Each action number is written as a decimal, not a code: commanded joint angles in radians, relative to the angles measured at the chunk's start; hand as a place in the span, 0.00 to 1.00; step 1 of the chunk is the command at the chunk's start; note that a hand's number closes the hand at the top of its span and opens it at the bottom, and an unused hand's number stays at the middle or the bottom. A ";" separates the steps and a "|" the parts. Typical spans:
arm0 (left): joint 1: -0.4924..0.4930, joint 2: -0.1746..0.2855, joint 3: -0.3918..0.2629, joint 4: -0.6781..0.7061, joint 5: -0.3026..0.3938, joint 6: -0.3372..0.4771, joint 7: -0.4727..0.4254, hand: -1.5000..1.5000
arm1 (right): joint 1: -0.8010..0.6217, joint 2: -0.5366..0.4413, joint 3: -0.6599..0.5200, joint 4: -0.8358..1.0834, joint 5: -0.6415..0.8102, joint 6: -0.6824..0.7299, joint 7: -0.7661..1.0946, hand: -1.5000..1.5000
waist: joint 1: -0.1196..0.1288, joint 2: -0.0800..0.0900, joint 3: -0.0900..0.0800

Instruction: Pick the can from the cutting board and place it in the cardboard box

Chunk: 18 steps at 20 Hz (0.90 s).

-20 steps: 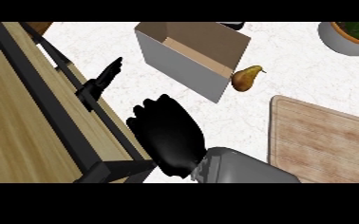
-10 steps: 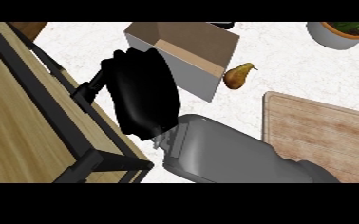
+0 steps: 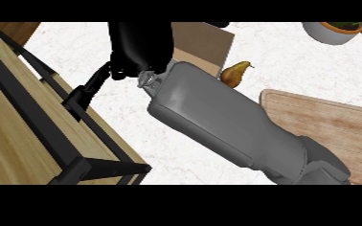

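Right hand (image 3: 140,45) has moved up over the cardboard box (image 3: 205,40).
I can't tell if it holds the can; let go off to its side, the can could miss.

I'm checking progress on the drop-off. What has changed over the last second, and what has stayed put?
The right hand travelled up the view from the open counter and now covers the cardboard box's left part. The can shows in no picture. Box, pear and cutting board stayed put.

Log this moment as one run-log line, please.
right hand: over cardboard box | can: not visible | left hand: open, resting at left
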 commanded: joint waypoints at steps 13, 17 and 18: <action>-0.061 0.010 0.014 -0.128 0.002 0.005 0.040 0.50 | -0.083 -0.001 -0.123 0.504 -0.214 0.351 -0.308 1.00 | -0.046 -0.004 0.015; 0.010 0.010 -0.009 -0.171 -0.013 0.007 0.011 0.50 | -0.088 -0.030 -0.167 0.602 -0.245 0.423 -0.373 0.00 | -0.037 -0.005 0.016; -0.035 0.004 0.005 -0.148 -0.001 0.005 0.029 0.50 | -0.105 -0.043 -0.187 0.598 -0.280 0.491 -0.424 0.00 | -0.044 -0.002 0.016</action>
